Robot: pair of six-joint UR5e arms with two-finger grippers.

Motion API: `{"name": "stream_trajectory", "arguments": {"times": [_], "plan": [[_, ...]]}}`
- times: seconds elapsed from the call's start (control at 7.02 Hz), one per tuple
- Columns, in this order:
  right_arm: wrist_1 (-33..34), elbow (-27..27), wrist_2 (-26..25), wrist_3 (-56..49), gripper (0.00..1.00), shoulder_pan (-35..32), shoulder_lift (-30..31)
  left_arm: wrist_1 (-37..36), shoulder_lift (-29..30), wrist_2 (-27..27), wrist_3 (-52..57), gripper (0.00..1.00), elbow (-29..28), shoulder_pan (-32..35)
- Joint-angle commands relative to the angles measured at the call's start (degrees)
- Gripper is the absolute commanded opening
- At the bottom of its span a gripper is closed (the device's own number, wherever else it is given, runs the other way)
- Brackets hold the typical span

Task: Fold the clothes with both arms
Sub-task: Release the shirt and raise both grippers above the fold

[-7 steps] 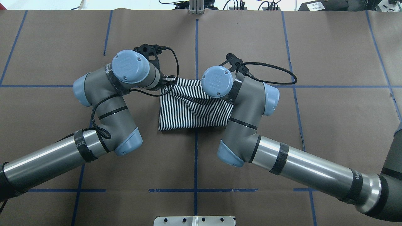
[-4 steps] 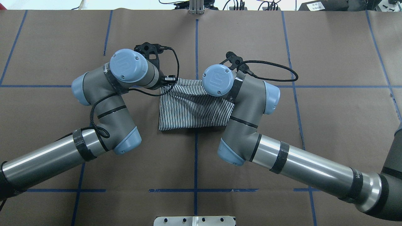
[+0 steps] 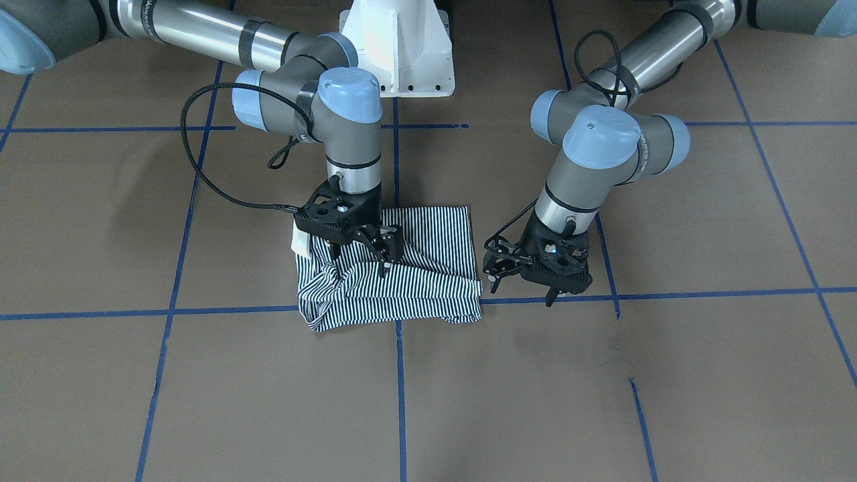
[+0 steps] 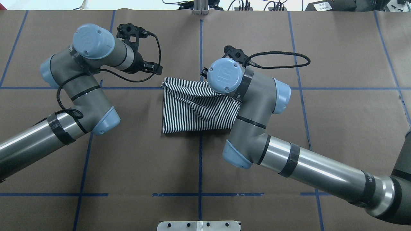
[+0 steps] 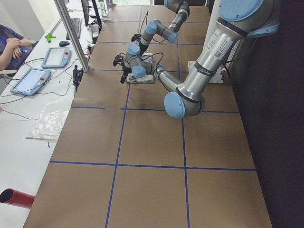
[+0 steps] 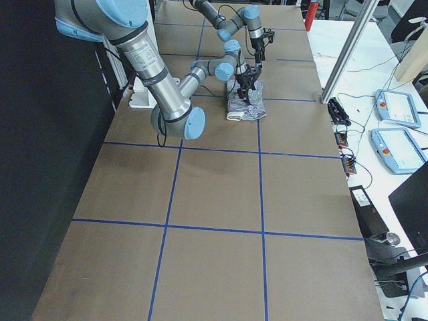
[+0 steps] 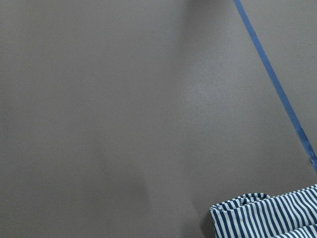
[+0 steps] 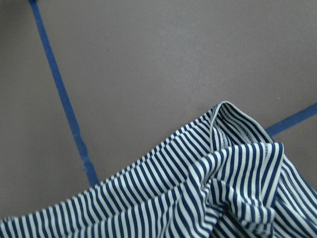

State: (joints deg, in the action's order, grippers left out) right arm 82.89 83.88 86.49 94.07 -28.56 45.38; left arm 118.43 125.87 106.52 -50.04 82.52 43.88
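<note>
Tool on the right arm, the right tool, sits over the shirt with its jaws apart and holding nothing. Whether its tips touch the cloth cannot be told. The left tool hangs just beside the shirt's side edge, apart from it, jaws likewise spread and empty. The shirt lies near the middle of the tabletop as a compact rectangle with its far edge on a blue tape line. The edge farthest from the robot is puckered and one corner is bunched. Judged from this, the main folds appear complete. What is probably left is flattening that rumpled edge and drawing both arms clear.
</note>
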Motion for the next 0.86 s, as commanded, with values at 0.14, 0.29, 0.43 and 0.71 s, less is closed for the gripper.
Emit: {"name": "stream_trajectory", "arguments": {"times": [0.14,0.29,0.43,0.71], "plan": [[2.8,-0.3,-1.7,-9.7,1.0,4.2,1.6,0.2,-0.1,0.1,-0.3,1.0,0.0,0.1],[5.2,0.0,-1.5,-12.2,1.0,4.2,0.9,0.2,-0.1,0.1,-0.4,1.0,0.0,0.1],[5.3,-0.4,-1.8,-12.4,1.0,4.1,0.9,0.2,-0.1,0.1,-0.8,1.0,0.1,0.1],[4.9,-1.6,-1.8,-14.2,1.0,1.4,0.4,0.2,-0.3,0.1,-1.0,1.0,0.5,0.2]]}}
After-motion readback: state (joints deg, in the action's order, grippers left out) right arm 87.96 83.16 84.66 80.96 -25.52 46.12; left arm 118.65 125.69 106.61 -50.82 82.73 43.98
